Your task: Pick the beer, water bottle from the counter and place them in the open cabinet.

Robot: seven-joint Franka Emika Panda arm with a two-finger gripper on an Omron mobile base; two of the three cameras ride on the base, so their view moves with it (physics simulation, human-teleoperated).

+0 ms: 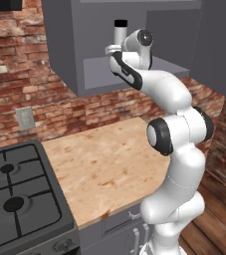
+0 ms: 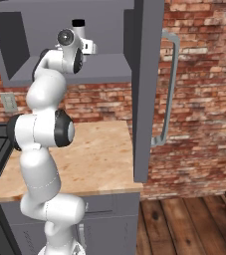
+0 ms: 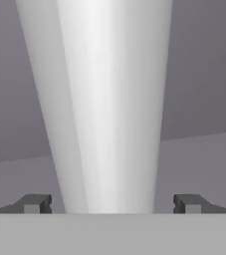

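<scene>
Silver-grey water bottle [image 3: 109, 109] between parted end effector [image 3: 112, 203] fingertips.

There is 1 water bottle [image 1: 120, 31] with 1 black cap. There is 1 open cabinet [image 1: 64, 55] with 1 shelf. There are 2 wood surfaces [image 1: 109, 164]. There is 1 stove [image 1: 20, 199] showing 2 burners. There is 1 wall outlet [image 1: 25, 118]. There are 2 fingers [image 3: 35, 204].
</scene>
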